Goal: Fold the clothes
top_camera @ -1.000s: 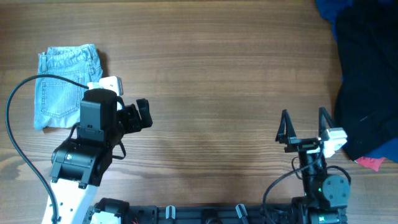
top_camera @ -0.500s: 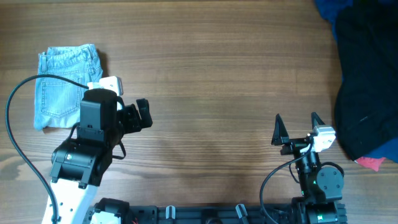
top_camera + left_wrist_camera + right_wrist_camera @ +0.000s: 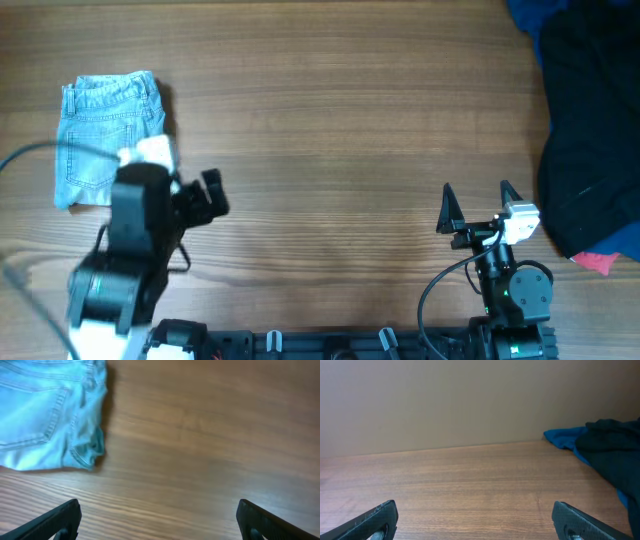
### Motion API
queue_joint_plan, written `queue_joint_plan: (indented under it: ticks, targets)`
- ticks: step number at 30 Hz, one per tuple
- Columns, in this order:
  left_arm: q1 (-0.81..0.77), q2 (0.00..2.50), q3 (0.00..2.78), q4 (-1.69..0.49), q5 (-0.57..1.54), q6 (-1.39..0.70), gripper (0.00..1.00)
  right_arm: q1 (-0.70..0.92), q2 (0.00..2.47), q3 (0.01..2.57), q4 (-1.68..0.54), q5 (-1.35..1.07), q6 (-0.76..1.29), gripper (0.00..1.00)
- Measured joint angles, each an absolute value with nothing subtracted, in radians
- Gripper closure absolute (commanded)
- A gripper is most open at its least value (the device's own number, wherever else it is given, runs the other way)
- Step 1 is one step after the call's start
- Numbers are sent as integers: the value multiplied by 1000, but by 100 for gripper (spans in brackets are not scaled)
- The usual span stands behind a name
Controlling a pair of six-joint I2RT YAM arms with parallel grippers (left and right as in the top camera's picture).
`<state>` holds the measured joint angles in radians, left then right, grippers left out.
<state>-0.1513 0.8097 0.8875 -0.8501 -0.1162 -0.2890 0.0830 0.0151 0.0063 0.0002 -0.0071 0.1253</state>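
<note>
The light blue denim shorts (image 3: 105, 135) lie folded into a compact rectangle at the table's far left, back pocket up. They also show in the left wrist view (image 3: 50, 410), at the upper left. My left gripper (image 3: 212, 195) is open and empty, just right of and nearer than the shorts, not touching them; in its own view (image 3: 160, 522) only bare wood lies between the jaws. My right gripper (image 3: 475, 200) is open and empty over bare table at the front right, its jaws wide apart in its own view (image 3: 475, 520).
A dark navy fabric pile (image 3: 590, 130) fills the right edge, with blue cloth (image 3: 520, 15) at its top and a small pink-red cloth (image 3: 598, 262) at its lower end. The pile also shows in the right wrist view (image 3: 615, 450). The table (image 3: 350, 120) is wooden.
My left arm has pulled back toward the front left, away from the shorts. My right gripper shifted slightly left earlier and has since stayed still. The shorts have not moved.
</note>
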Motion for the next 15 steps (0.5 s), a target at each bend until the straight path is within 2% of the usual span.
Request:
queue_joint_plan:
  ticks: [6, 10, 15]
  targets:
    - [-81, 433, 627, -785, -126, -286, 0, 83, 18, 6, 0, -7, 125, 0]
    - [-67, 238, 434, -624, -126, -286, 0, 83, 19, 6, 0, -7, 125, 0]
    - [-65, 109, 251, -392, -126, -284, 0, 83, 19, 6, 0, -7, 125, 0]
